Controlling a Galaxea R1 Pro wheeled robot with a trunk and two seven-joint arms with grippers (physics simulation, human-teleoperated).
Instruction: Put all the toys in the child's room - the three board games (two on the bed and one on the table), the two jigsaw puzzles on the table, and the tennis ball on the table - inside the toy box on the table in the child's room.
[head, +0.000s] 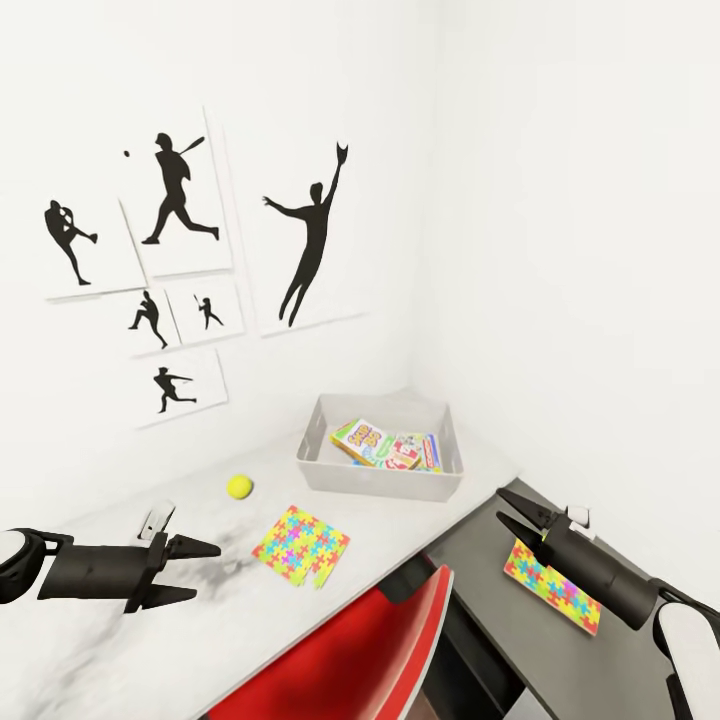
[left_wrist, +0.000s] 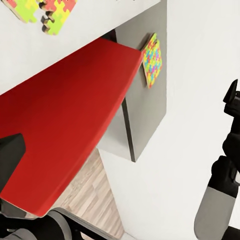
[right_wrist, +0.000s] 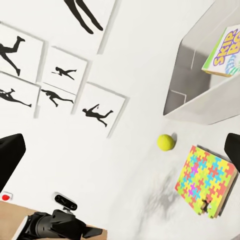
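The light-grey toy box (head: 378, 483) stands on the pale table (head: 110, 640) in the room's corner. Inside it lie three board games: the Skip-Bo box (head: 358, 440), a white-green one (head: 404, 452) and a blue one (head: 433, 452). A tennis ball (head: 239, 486) rests on the table to the left of the box. One jigsaw puzzle (head: 300, 546) lies in front of the box, and another (head: 552, 585) on the lower dark grey section. My left gripper (head: 195, 571) hovers open left of the first puzzle. Above the second puzzle, my right gripper (head: 503, 507) is open and empty. The bed is out of view.
A red chair (head: 365, 640) is tucked under the table between my arms, close below the first puzzle. Baseball silhouette posters (head: 180, 200) hang on the wall behind the table. White walls close off the corner behind and right of the toy box.
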